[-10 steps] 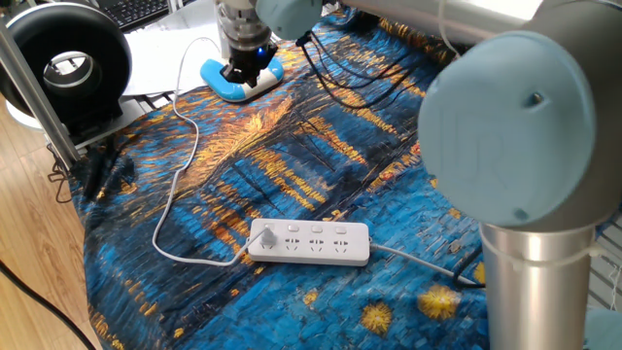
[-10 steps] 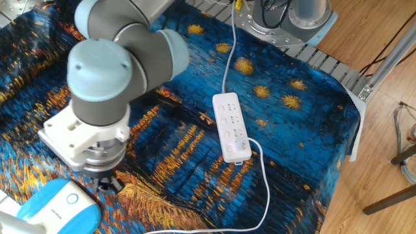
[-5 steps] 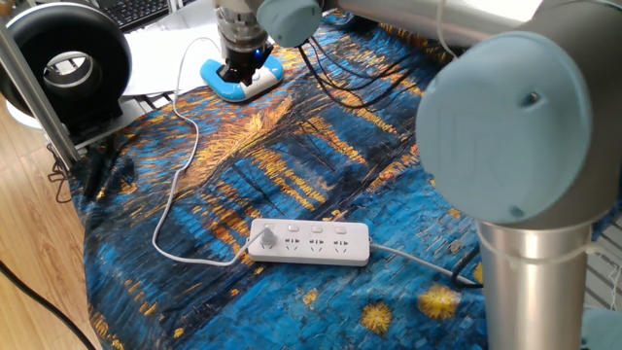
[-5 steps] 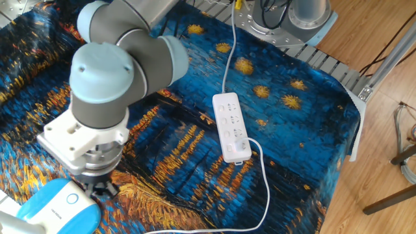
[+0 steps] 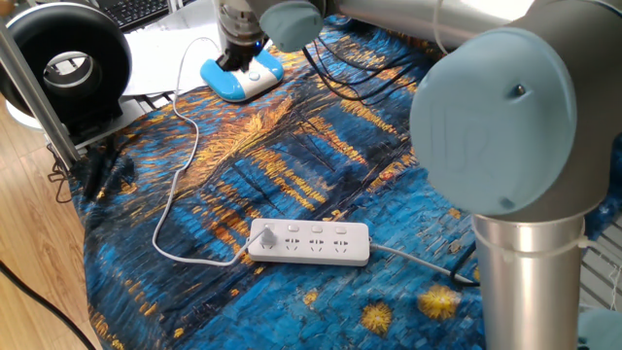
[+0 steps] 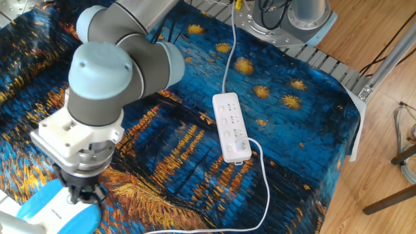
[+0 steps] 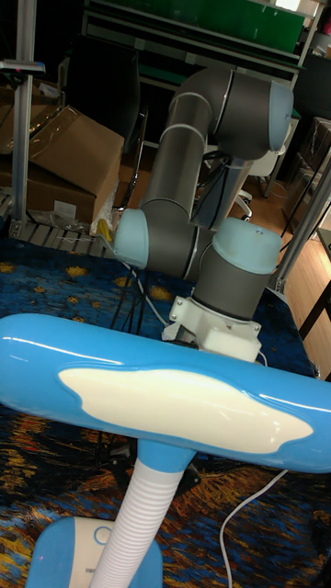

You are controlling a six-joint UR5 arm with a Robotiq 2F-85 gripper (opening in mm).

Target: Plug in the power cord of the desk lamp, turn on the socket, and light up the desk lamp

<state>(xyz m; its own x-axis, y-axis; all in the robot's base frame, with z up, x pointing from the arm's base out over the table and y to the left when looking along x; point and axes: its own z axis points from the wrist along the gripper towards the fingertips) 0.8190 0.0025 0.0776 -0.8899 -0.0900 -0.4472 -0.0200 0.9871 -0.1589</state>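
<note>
While you look through one fixed view, your black two-finger gripper (image 5: 237, 60) sits low over the light-blue and white flat base of the small desk lamp (image 5: 243, 80), up at the 11 o'clock part of the blue and orange painted cloth (image 5: 292, 165) that covers the table. Whether the fingertips touch the base you cannot tell, and the spacing of the fingers is too small and dark to judge, so open or closed stays unknown. In the other fixed view the gripper (image 6: 79, 195) hangs over the base's edge at about 8 o'clock, under the grey and pale-blue arm (image 6: 110, 71).

From the tall fixed view the desk lamp's blue head with its white panel (image 7: 175, 400) fills the middle, and its ribbed white stem (image 7: 138, 524) drops to the base at 6 o'clock.

Your long white rectangular socket strip with four outlets (image 5: 309, 242) lies well apart from the lamp, toward 6 o'clock. The thin white power cord (image 5: 175, 185) runs from the lamp down the cloth's 9 o'clock side and ends in a small white plug (image 5: 263, 236) seated at the strip's 9 o'clock end outlet. A thicker grey-white cable (image 5: 418, 261) leaves the strip toward 3 o'clock. A black ring-shaped device (image 5: 66, 66) stands at 10 o'clock.
</note>
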